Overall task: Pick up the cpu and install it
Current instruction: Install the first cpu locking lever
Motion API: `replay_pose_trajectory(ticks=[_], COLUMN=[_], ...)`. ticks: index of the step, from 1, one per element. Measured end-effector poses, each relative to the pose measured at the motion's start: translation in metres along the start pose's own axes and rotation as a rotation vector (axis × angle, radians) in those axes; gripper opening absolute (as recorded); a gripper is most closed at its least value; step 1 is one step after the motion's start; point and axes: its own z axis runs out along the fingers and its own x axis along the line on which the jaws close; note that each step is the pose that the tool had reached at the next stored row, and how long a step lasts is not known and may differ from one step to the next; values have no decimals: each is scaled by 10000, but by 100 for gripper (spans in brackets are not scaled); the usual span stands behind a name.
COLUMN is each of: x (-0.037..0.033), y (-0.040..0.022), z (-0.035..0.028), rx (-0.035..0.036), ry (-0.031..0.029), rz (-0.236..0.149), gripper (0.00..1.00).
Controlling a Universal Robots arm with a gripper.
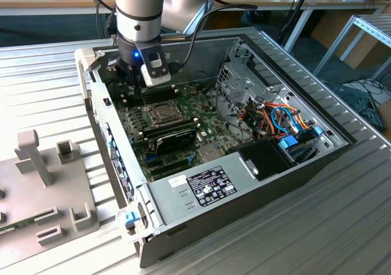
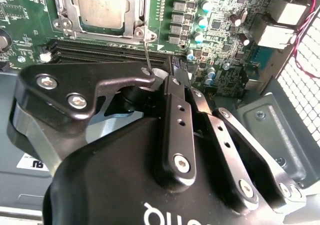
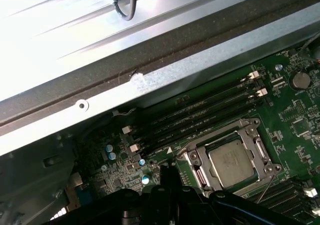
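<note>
- In the exterior view, the cpu (image 1: 164,110) lies flat in its socket near the middle of the green motherboard (image 1: 208,128). The board sits inside the open computer case (image 1: 201,217), which rests on the ribbed metal tabletop (image 1: 342,226).
- By its look the chip is likely light, thin and stiff. Its smooth metal top probably gives little friction, and its underside is likely easy to damage. It seems best taken by two opposite edges and kept level, with no squeeze across the flat faces. Seated as it is, those edges look mostly fenced in.
- In the same view, the arm (image 1: 137,12) drops steeply into the case with its wrist pointing almost straight down. The gripper (image 1: 137,87) hangs low over the board, just beyond the socket as the camera sees it and apart from the chip.
- In the second wrist view, the cpu (image 2: 102,5) shows its dull grey top inside the socket frame (image 2: 141,32), which lies around it. A thin lever rod (image 2: 146,55) rises from the frame's corner toward the black links of the gripper, and I cannot tell whether the two touch. The gripper is closed, and it does not carry the chip.
- In the first wrist view, the cpu (image 3: 232,160) sits level within the frame, beside the long memory slots (image 3: 210,110). The dark body of the gripper is near the frame's corner.
</note>
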Motion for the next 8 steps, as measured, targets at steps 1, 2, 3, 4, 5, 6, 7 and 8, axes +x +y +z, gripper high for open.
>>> replay_pose_trajectory(ticks=[1,2,3,4,5,6,7,8], x=[2,4,14,24,28,33,36,39], y=[-1,-2,-7,-13,-15,-16,-18,-20], z=[0,2,5,8,8,9,9,9], rx=[0,-1,-1,-9,-18,-26,-32,-46], ry=[0,0,0,6,10,11,14,22], rz=[0,-1,1,1,1,1,2,1], gripper=[11,11,11,11,11,11,11,11])
